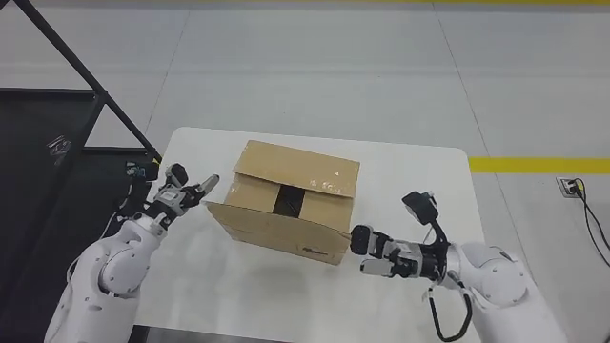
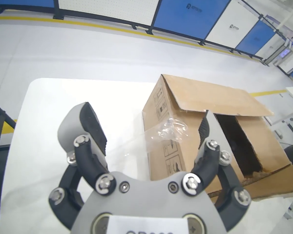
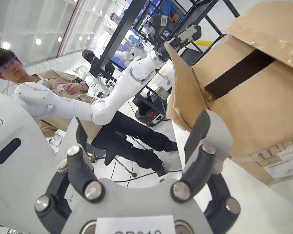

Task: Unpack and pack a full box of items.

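Observation:
A brown cardboard box [image 1: 291, 200] stands in the middle of the white table [image 1: 419, 181]. Its top flaps lie partly apart, with a dark gap [image 1: 286, 200] between them. My left gripper [image 1: 195, 189] hovers open just off the box's left end. In the left wrist view the left gripper [image 2: 146, 125] faces that end of the box [image 2: 161, 122], where a crumpled strip of clear tape [image 2: 172, 129] hangs between its fingers. My right gripper [image 1: 362, 252] is open at the box's front right corner. From the right wrist, the right gripper [image 3: 141, 132] sits beside a raised side flap [image 3: 183, 91].
A black metal frame [image 1: 86, 95] stands off the table's left side, close to my left arm. Bare tabletop lies in front of the box [image 1: 267, 286] and to its right [image 1: 419, 210]. The table's front edge is near both arms.

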Available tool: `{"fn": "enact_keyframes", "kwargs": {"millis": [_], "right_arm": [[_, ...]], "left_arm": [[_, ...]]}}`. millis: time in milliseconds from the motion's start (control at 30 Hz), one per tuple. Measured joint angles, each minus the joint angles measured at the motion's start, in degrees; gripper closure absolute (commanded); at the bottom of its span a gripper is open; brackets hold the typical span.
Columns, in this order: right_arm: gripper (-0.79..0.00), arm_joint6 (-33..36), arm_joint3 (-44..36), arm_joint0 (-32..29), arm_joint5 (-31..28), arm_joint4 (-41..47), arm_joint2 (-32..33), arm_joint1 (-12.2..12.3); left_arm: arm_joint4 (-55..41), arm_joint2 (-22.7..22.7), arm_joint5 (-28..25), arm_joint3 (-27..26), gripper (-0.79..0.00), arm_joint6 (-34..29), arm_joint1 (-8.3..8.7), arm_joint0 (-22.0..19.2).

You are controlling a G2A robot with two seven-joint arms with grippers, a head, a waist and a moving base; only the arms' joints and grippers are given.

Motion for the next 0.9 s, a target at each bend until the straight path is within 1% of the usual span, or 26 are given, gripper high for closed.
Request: {"fn": "enact_keyframes", "kwargs": {"millis": [200,333,433,533,600,700,733,767,800,833,900], "right_arm": [[-0.785,-1.90,-3.06,-1.66,-1.91,-3.24,-2.00,2.07],[-0.785,-3.20,-3.49,-2.18,-3.21,-3.73,-2.89,3.40],[-0.785,-4.21,-3.43,-2.34,-4.21,-3.25,-2.75,4.22],[-0.785,-5.74,-3.10,-2.76,-4.90,-1.23,-1.50,4.75],[-0.785,-8.84,-2.63,-2.98,-2.08,-0.07,-0.03,4.85],[-0.785,-17.92,-3.68,-3.31,10.60,-2.96,1.15,4.66],[-0.785,-20.15,-3.86,-3.35,15.63,-3.34,1.11,4.63],[-0.785,-20.55,-3.86,-3.35,18.22,-3.28,1.08,4.63],[-0.785,-19.97,-3.84,-3.35,19.65,-3.17,1.06,4.63],[-0.785,-18.83,-3.81,-3.34,19.80,-3.09,1.05,4.64],[-0.785,-18.26,-3.80,-3.34,16.45,-3.07,1.05,4.64]], "left_arm": [[-0.62,-3.19,-12.71,0.34,-0.785,-2.22,1.34,1.83],[1.05,-5.14,-21.48,1.13,-0.785,-6.96,2.59,2.33],[3.51,-5.63,-24.72,1.40,-0.785,-8.78,3.21,2.53],[5.33,-5.29,-25.70,1.25,-0.785,-8.87,3.52,2.76],[5.98,-4.84,-25.51,1.12,-0.785,-8.47,3.59,2.89],[7.56,-3.54,-24.28,0.63,-0.785,-7.91,3.60,3.03],[8.38,-2.94,-23.47,0.51,-0.785,-7.51,3.56,3.06],[8.78,-2.49,-22.72,0.56,-0.785,-7.05,3.51,3.06],[8.91,-2.03,-21.84,0.77,-0.785,-6.54,3.43,3.02],[8.93,-1.39,-20.52,1.21,-0.785,-6.05,3.33,2.84],[9.58,-0.32,-18.85,1.82,-0.785,-5.80,3.21,2.38]]}}
